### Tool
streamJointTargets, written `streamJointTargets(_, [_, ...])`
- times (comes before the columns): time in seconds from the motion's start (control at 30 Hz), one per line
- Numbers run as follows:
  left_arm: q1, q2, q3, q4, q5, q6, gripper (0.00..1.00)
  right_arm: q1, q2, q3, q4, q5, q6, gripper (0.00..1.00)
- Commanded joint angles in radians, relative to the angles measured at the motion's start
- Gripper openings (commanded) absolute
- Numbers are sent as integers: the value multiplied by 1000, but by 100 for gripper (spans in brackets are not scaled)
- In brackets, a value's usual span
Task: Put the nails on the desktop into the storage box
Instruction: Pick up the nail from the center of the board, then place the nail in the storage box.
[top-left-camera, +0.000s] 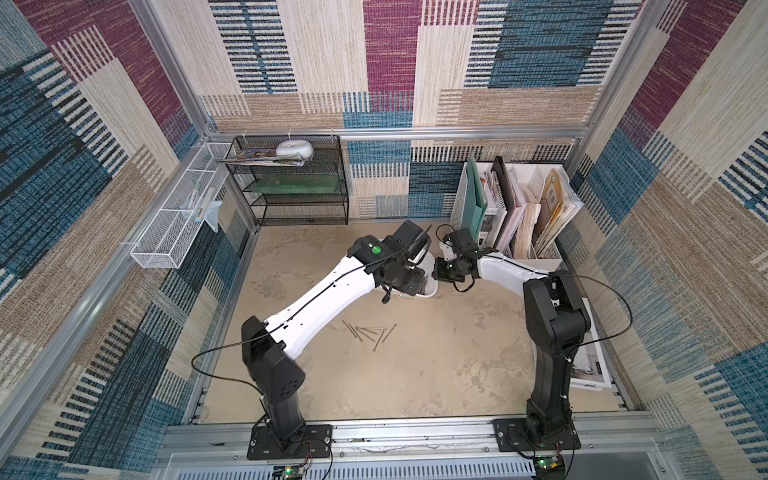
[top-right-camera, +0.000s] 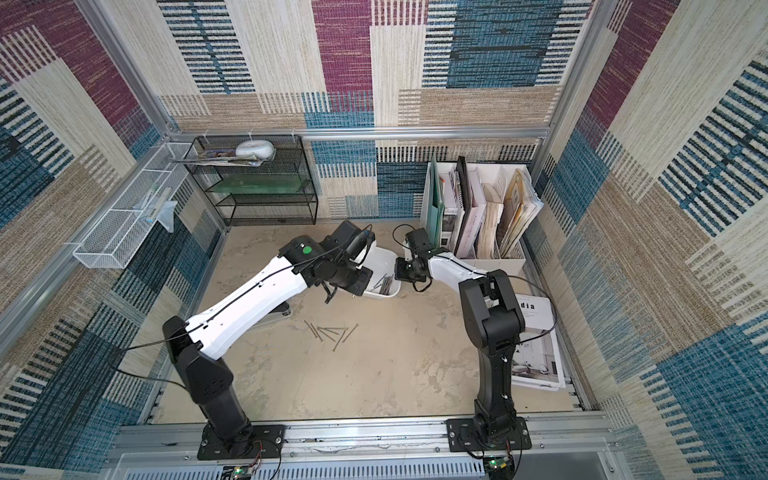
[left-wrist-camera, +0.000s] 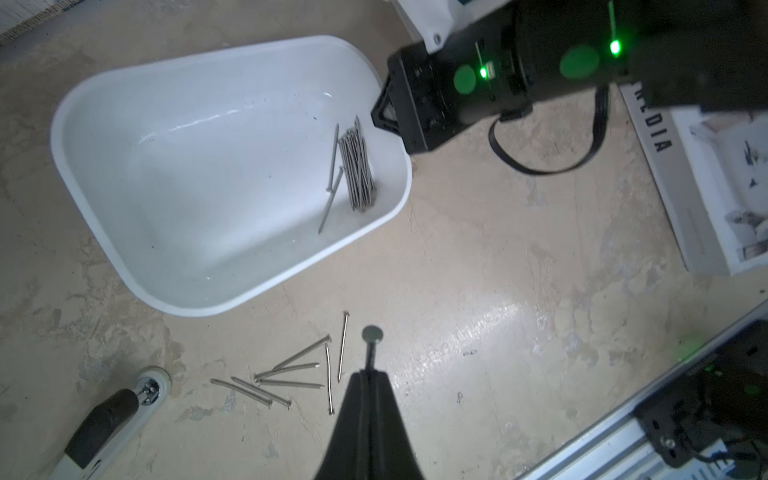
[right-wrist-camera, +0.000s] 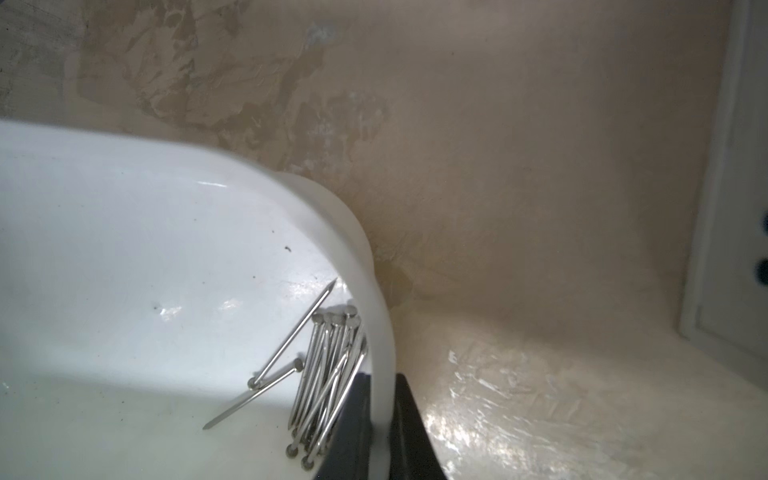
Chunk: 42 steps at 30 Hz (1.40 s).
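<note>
Beige mottled desktop (top-left-camera: 415, 374): several loose nails (top-left-camera: 370, 332) (left-wrist-camera: 291, 374), long, thin, grey metal, are scattered near its middle, just in front of the box.

Left gripper (left-wrist-camera: 368, 374): the jaws are closed on a single nail (left-wrist-camera: 371, 351), whose flat head is pointed out beyond the fingertips.

Shallow white plastic storage box (left-wrist-camera: 187, 174) (top-right-camera: 384, 257): it is placed toward the far edge. A bundle of nails (left-wrist-camera: 357, 166) (right-wrist-camera: 328, 365) is collected against its right-hand wall.

Right gripper (right-wrist-camera: 380, 399): that wall is clamped between the jaws.
</note>
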Motion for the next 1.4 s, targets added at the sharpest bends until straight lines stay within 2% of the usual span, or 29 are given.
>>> streamJointTargets(0.0, [46,148,175,-78,1,14,0,3,0,-3,-59,30,-21,0])
streamJointTargets(0.13, [89,319,332,-84,2,-18,0,3,4,-9,-55,26,-18,0])
streamJointTargets(0.23, [104,405,362,-81,-13,-41,0,6,7,-12,-48,19,-15,0])
streamJointTargets(0.3, [105,431,333,-55,-17,-54,0,8,11,-11,-47,15,-15,0])
streamJointTargets(0.43, [105,411,202,68,-53,-83,0,10,13,-8,-49,16,-17,0])
streamJointTargets(0.57, [108,415,141,86,-49,-100,0,12,7,-16,-51,24,-20,0])
streamJointTargets(0.77, [109,341,-39,189,-102,-146,0,13,9,-19,-45,17,-14,0])
streamJointTargets(1.1, [124,360,-15,199,-130,-145,0,42,-19,-31,-48,35,12,0])
streamJointTargets(1.13, [125,357,-20,199,-128,-150,1,45,-27,-40,-44,38,17,0])
streamJointTargets(1.3, [129,301,-63,199,-80,-164,26,56,-50,-69,-25,48,35,0])
streamJointTargets(1.37, [130,259,-98,199,-67,-180,30,58,-55,-77,-22,51,43,0])
